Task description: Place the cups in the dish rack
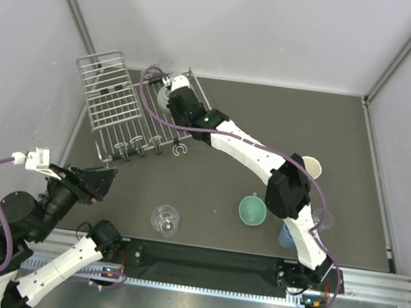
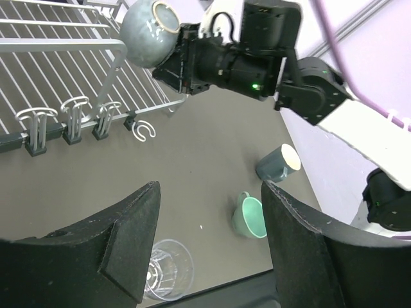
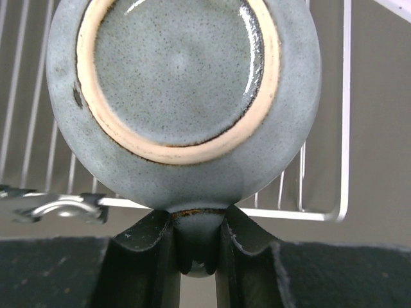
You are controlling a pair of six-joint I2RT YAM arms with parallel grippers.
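Note:
The silver wire dish rack (image 1: 113, 103) stands at the far left. Over its right end my right gripper (image 1: 174, 91) is shut on the handle of the grey-teal mug (image 1: 162, 97). The right wrist view shows the mug's glazed base (image 3: 183, 96) facing the camera, with the handle pinched between the fingers (image 3: 144, 256). My left gripper (image 1: 100, 181) hangs open and holds nothing at the near left. Far below and past its fingers (image 2: 122, 237) I see a clear glass (image 2: 168, 269) and the mint-green mug (image 2: 250, 217).
On the dark mat are the clear glass (image 1: 165, 220), the mint-green mug (image 1: 252, 210), a cream-lined cup (image 1: 311, 167) standing upright, a blue tumbler (image 1: 287, 235) and another clear glass (image 1: 324, 219) partly behind the right arm. Small hooks (image 2: 38, 125) line the rack's near edge.

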